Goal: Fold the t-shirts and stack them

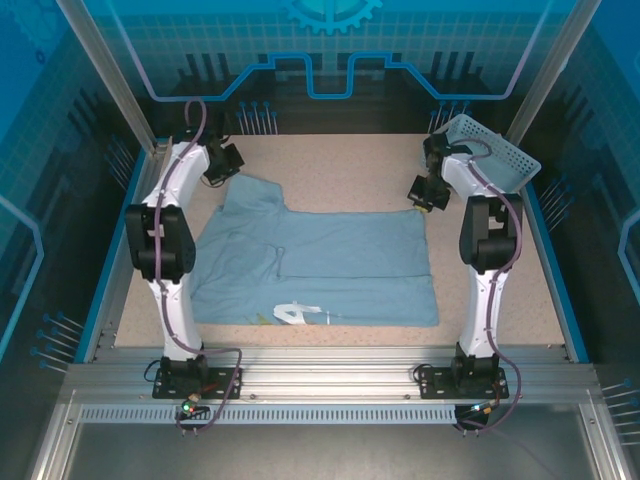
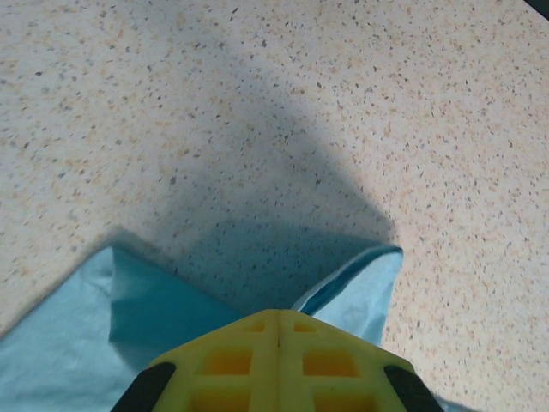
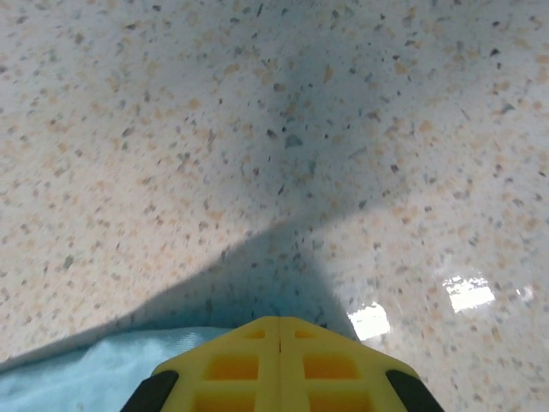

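Observation:
A pale blue t-shirt (image 1: 330,262) lies spread on the speckled table, partly folded, with a bit of white print (image 1: 296,313) showing near its front edge. My left gripper (image 1: 226,164) is at the shirt's far left corner. In the left wrist view its yellow fingers (image 2: 277,313) are shut on the t-shirt (image 2: 364,292), and the cloth rises to the tips on both sides. My right gripper (image 1: 426,192) is at the far right corner. Its fingers (image 3: 280,320) are also shut, and the cloth edge (image 3: 86,371) runs in under them.
A light lattice basket (image 1: 497,152) stands tilted at the back right, just behind the right arm. Blue rails (image 1: 556,270) border the table on both sides. Bare speckled tabletop (image 1: 340,160) lies beyond the shirt.

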You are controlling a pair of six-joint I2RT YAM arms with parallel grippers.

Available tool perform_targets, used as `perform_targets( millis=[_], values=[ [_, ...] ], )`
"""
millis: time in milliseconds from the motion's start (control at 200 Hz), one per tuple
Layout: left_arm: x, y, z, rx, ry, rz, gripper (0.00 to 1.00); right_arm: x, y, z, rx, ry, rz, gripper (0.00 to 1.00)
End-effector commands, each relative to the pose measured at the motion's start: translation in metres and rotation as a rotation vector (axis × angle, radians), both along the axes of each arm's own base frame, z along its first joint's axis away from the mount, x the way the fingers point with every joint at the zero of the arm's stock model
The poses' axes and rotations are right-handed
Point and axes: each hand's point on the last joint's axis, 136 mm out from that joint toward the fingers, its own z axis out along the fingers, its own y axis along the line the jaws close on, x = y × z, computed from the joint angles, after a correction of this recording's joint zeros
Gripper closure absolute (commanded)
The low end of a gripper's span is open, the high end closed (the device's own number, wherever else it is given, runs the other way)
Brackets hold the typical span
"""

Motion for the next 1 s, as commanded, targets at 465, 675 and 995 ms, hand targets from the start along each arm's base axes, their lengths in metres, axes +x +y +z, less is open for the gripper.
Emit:
perform_targets(
  millis=[465,675,995],
  values=[
    [-0.151,0.021,0.061,0.097,-0.046,0.069,1.00,-0.083,0.003,0.045,-0.027,-0.034,0.012,1.00],
    [-0.214,0.039,0.053,0.158,-0.026,0.173,1.00,-0.131,0.004,0.034,-0.022,0.012,-0.005,1.00],
    [-0.283,0.051,0.021,0.168,0.029,0.319,1.00,-0.174,-0.003,0.014,-0.057,0.083,0.010,1.00]
  ],
)
